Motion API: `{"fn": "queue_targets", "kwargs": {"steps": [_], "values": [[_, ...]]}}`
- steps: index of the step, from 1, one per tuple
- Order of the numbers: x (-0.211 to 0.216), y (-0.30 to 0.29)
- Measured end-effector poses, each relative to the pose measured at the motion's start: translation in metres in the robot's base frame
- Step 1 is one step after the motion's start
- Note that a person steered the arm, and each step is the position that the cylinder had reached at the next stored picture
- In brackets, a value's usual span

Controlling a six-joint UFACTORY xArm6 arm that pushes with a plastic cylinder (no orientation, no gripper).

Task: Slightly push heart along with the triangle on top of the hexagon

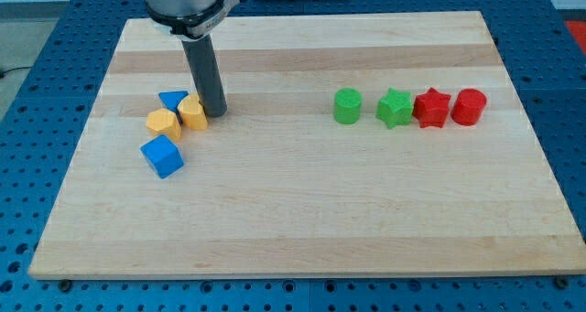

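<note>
Reading from the view's left w/ the yellow hexagon (162, 123) as our landmark: blue cube (162, 156) sits just below it, apart or barely touching, can't tell. Blue triangle (171, 100) sits just above & right of the hexagon, touching it. Yellow heart (193, 112) touches the hexagon's right side, under the triangle's right corner. Our tip (215, 111) is a bare rod, holding nothing, pressed to the heart's right edge. So heart & triangle lie left of the tip; we judge a short leftward push fits. Green cylinder (347, 106), green star (396, 108), red star (431, 108), red cylinder (468, 107) are far right of the hexagon, well apart.
</note>
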State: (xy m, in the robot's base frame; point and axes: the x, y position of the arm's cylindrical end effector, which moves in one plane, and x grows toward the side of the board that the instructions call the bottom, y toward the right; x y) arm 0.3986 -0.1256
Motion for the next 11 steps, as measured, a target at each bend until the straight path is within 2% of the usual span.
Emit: {"fn": "queue_targets", "kwargs": {"steps": [1,2,3,4,7,11], "values": [[0.003,0.004],[0.033,0.034],[0.041,0.006],[0.039,0.004],[-0.004,-0.006],[-0.023,-0.006]]}}
